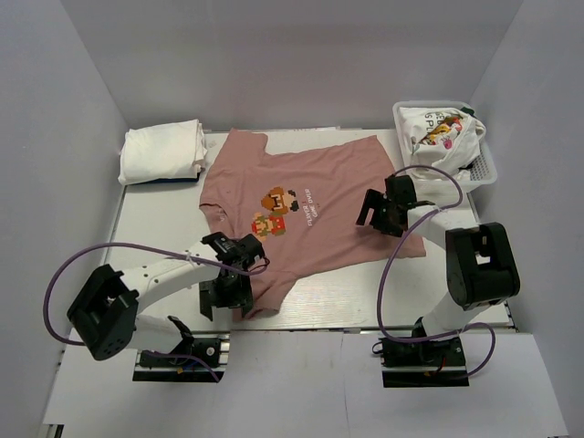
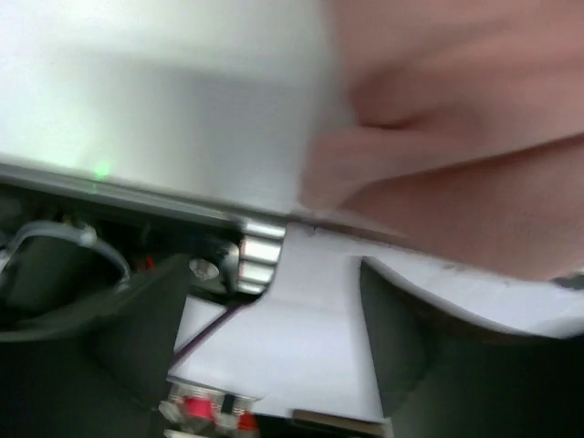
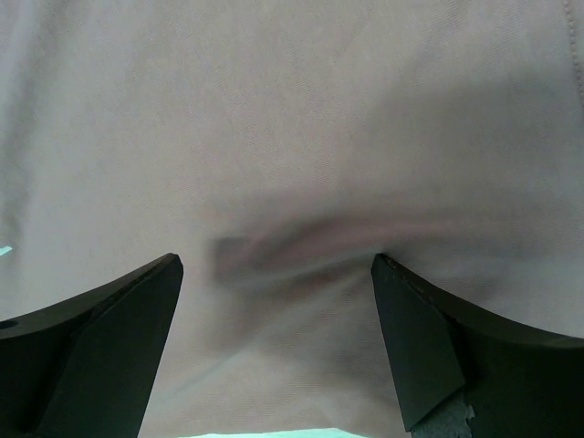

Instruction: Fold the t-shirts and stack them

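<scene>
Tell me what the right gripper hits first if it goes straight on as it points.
The right gripper would meet the pink t-shirt first; cloth fills its wrist view, seemingly close, though depth is unclear.

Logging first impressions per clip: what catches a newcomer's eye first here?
A dusty-pink t-shirt with pixel-art figures lies spread mid-table, the open left gripper at its near-left hem, the open right gripper over its right side. Folded white shirts sit far left; a white basket holding a printed shirt, far right.

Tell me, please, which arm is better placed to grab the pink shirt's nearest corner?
Left: the open left gripper is right at that corner of the pink shirt, while the right gripper is over its right side.
</scene>
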